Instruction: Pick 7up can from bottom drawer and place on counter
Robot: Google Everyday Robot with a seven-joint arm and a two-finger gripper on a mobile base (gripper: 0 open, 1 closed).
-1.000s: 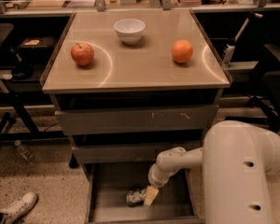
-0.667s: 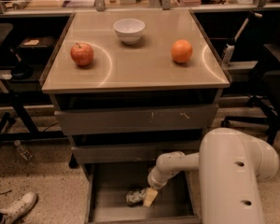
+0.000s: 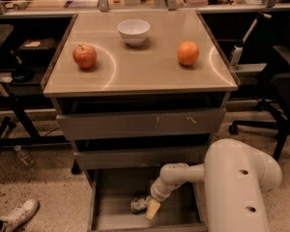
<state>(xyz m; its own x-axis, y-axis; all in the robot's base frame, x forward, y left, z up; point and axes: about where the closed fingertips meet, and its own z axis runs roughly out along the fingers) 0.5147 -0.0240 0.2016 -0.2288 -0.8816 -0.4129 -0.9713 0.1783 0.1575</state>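
The bottom drawer (image 3: pixel 111 202) is pulled open at the foot of the cabinet, showing its bare grey floor. A small silvery 7up can (image 3: pixel 138 203) lies on that floor near the middle. My gripper (image 3: pixel 151 210) reaches down into the drawer from the right and sits right against the can's right side. The white arm (image 3: pixel 237 187) fills the lower right of the view. Above, the glossy beige counter (image 3: pixel 135 66) tops the cabinet.
On the counter stand a white bowl (image 3: pixel 133 31), a red apple (image 3: pixel 85 56) and an orange (image 3: pixel 188 52). Two closed drawer fronts (image 3: pixel 140 124) sit above the open drawer. A white shoe (image 3: pixel 19 215) and a bottle (image 3: pixel 24 156) lie on the floor at left; a chair base (image 3: pixel 261 124) is at right.
The bulky part of my arm has shifted slightly left. The gripper has moved lower into the drawer, and the can stays at about the same spot.
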